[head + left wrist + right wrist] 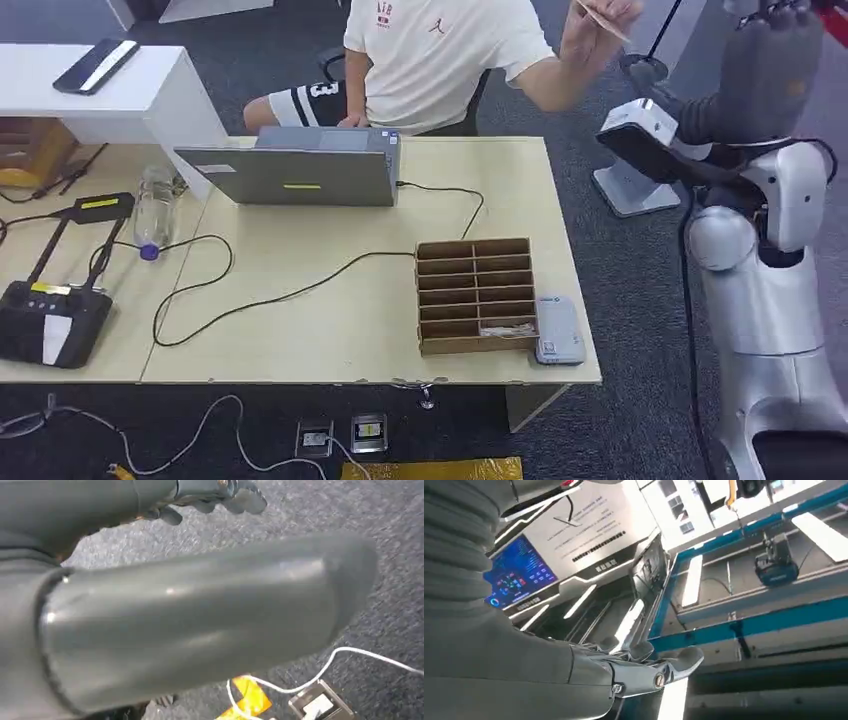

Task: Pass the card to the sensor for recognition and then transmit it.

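A person seated behind the table holds a pale card (602, 16) up in a raised hand, at the far right. My right hand (770, 62) is lifted high beside that hand, a short gap away, with nothing in it. In the right wrist view its fingers (651, 667) stretch out, apart and empty, toward a ceiling. A small white sensor pad (558, 331) lies on the table's right front corner. My left hand (200, 625) hangs low over the carpet, thumb large in the wrist view, fingers (215, 495) holding nothing.
A cardboard slot organiser (475, 295) stands beside the sensor pad, something pale in its front slot. A laptop (300, 172), a water bottle (153, 210), a black device (50, 320) and trailing cables occupy the table (300, 340). A white stand (635, 150) sits on the floor right of it.
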Robot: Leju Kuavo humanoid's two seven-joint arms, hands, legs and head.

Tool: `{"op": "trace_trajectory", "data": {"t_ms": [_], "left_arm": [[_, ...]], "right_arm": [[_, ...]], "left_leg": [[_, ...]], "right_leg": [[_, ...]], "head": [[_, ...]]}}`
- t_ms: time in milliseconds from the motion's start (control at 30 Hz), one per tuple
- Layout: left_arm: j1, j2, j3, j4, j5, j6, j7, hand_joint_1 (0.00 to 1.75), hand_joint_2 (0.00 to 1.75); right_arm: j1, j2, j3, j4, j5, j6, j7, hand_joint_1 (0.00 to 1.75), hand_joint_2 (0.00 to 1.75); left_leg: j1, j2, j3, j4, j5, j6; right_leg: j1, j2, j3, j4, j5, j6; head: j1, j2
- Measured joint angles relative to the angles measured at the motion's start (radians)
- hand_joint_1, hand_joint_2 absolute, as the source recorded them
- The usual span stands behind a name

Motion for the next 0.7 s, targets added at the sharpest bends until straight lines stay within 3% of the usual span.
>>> {"op": "trace_trajectory", "data": {"t_ms": [133, 233, 300, 333, 367, 400, 467, 500, 533, 567, 700], "left_arm": [[0.021, 0.02, -0.05, -0.058, 0.01, 0.068, -0.061, 0.0, 0.0], [0.08, 0.072, -0.101, -0.209, 0.046, 0.1, -0.111, 0.0, 0.0], [0.119, 0.117, -0.126, -0.334, -0.046, 0.106, -0.159, 0.0, 0.0], [0.146, 0.114, -0.119, -0.398, -0.162, 0.106, -0.177, 0.0, 0.0], [0.178, 0.09, -0.091, -0.463, -0.318, 0.106, -0.183, 0.0, 0.0], [0.205, 0.037, -0.043, -0.525, -0.489, 0.106, -0.168, 0.0, 0.0], [0.229, -0.096, 0.057, -0.602, -0.668, 0.106, -0.119, 0.0, 0.0], [0.235, -0.137, 0.093, -0.622, -0.671, 0.108, -0.118, 0.0, 0.0], [0.241, -0.183, 0.111, -0.642, -0.637, 0.108, -0.118, 0.0, 0.0], [0.252, -0.201, 0.122, -0.648, -0.606, 0.109, -0.12, 0.0, 0.0], [0.255, -0.216, 0.195, -0.659, -0.564, 0.109, -0.145, 0.0, 0.0]], "right_arm": [[-0.006, 0.009, 0.088, 0.023, 0.006, 0.01, -0.018, 0.0, 1.75], [-0.036, 0.023, 0.134, 0.064, -0.008, 0.016, -0.029, 0.0, 1.75], [-0.051, 0.028, 0.162, 0.086, -0.029, 0.031, -0.035, 0.0, 1.75], [-0.051, 0.029, 0.175, 0.091, -0.041, 0.04, -0.038, 0.0, 1.75], [-0.045, 0.03, 0.184, 0.092, -0.049, 0.05, -0.039, 0.0, 1.75], [-0.041, 0.03, 0.19, 0.092, -0.053, 0.061, -0.036, 0.0, 1.75], [-0.039, 0.029, 0.197, 0.093, -0.053, 0.079, -0.026, 0.0, 1.75], [-0.039, 0.028, 0.203, 0.094, -0.053, 0.085, -0.021, 0.0, 1.75], [-0.038, 0.028, 0.209, 0.097, -0.053, 0.089, -0.02, 0.0, 1.75], [-0.037, 0.028, 0.216, 0.098, -0.053, 0.091, -0.016, 0.0, 1.75], [-0.019, 0.021, 0.219, 0.098, -0.053, 0.099, 0.001, 0.0, 1.75]], "left_leg": [[0.0, 0.0, -0.001, 0.0, 0.0, 0.0], [0.001, 0.001, -0.001, 0.0, 0.0, 0.0], [0.002, 0.001, 0.0, 0.0, 0.0, 0.0], [0.001, 0.001, 0.0, 0.0, 0.0, 0.0], [0.001, 0.001, 0.0, 0.0, 0.0, 0.0], [-0.002, 0.002, 0.0, 0.0, 0.0, 0.0], [-0.006, 0.001, -0.001, 0.0, 0.0, 0.0], [-0.004, 0.001, -0.003, 0.002, -0.001, 0.001], [-0.001, 0.002, -0.003, 0.002, -0.001, 0.001], [0.003, 0.003, -0.003, 0.003, -0.001, 0.001], [0.003, 0.003, -0.003, 0.004, -0.002, 0.001]], "right_leg": [[0.0, 0.0, 0.0, 0.0, 0.0, 0.0], [0.001, 0.001, -0.002, 0.0, 0.0, 0.0], [0.002, 0.001, -0.002, -0.001, -0.001, -0.001], [0.002, 0.001, -0.002, -0.001, -0.001, -0.001], [0.001, 0.001, -0.002, -0.001, -0.001, -0.001], [-0.001, 0.002, -0.002, -0.001, 0.0, -0.001], [-0.006, 0.001, -0.001, -0.001, 0.0, 0.0], [-0.004, 0.001, -0.001, 0.0, 0.0, 0.0], [-0.001, 0.003, 0.0, -0.003, 0.0, 0.0], [0.002, 0.003, 0.0, -0.005, 0.001, 0.0], [0.003, 0.003, 0.0, -0.007, 0.003, 0.001]], "head": [[0.0, 0.0], [0.001, 0.0], [0.0, 0.0], [-0.001, 0.0], [-0.002, 0.0], [-0.001, 0.0], [0.0, 0.0], [-0.005, 0.0], [0.001, 0.0], [0.005, 0.0], [0.004, 0.0]]}}
